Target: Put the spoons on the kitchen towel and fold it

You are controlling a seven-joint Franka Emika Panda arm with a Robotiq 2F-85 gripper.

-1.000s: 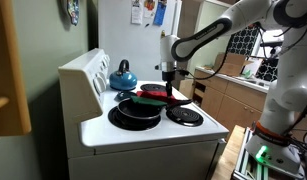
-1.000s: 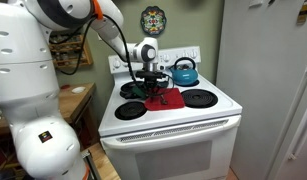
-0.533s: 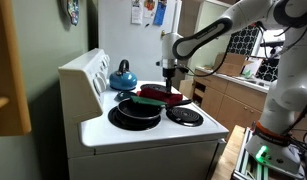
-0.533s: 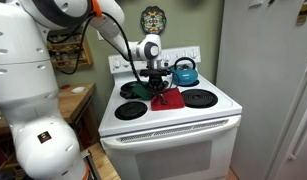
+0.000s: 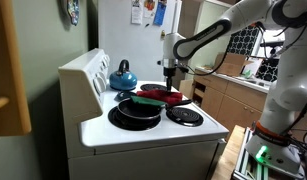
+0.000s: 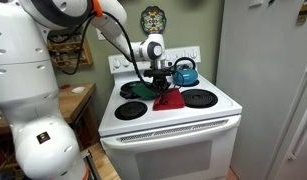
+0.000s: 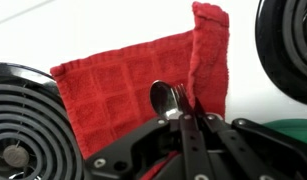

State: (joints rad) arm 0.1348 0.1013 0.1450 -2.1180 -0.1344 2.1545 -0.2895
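Only the wrist view shows one shiny spoon (image 7: 170, 97) lying on the single red towel (image 7: 113, 85). Its bowl sits just ahead of the claw (image 7: 190, 122), which looks pinched shut on the towel's raised edge. Both exterior views add one blue kettle (image 6: 184, 71), and an exterior view shows one black pan (image 5: 133, 112) beside the towel.

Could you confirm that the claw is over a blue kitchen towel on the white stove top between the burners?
Not quite: the kitchen towel is red, not blue, as the wrist view shows. The claw is over it on the white stove top between the burners.
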